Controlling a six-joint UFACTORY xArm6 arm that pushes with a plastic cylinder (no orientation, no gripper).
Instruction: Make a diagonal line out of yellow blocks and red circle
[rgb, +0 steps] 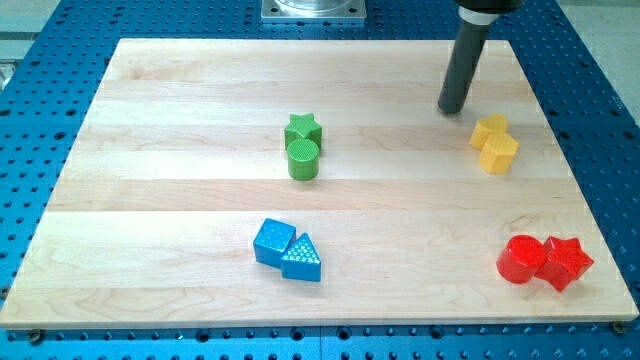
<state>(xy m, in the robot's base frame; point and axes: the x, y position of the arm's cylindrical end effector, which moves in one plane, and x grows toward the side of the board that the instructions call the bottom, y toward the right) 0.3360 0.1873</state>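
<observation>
Two yellow blocks touch each other at the view's right: one (490, 130) behind and a hexagon-like one (499, 154) in front. The red circle (520, 260) sits at the view's bottom right, touching a red star (567, 262) on its right. My tip (453, 109) rests on the board at the top right, a short way up and to the left of the yellow blocks, not touching them.
A green star (303, 128) and a green cylinder (303, 158) touch near the board's middle. A blue cube (273, 241) and a blue triangle (302, 259) touch at the bottom centre. The wooden board (150, 200) lies on a blue perforated table.
</observation>
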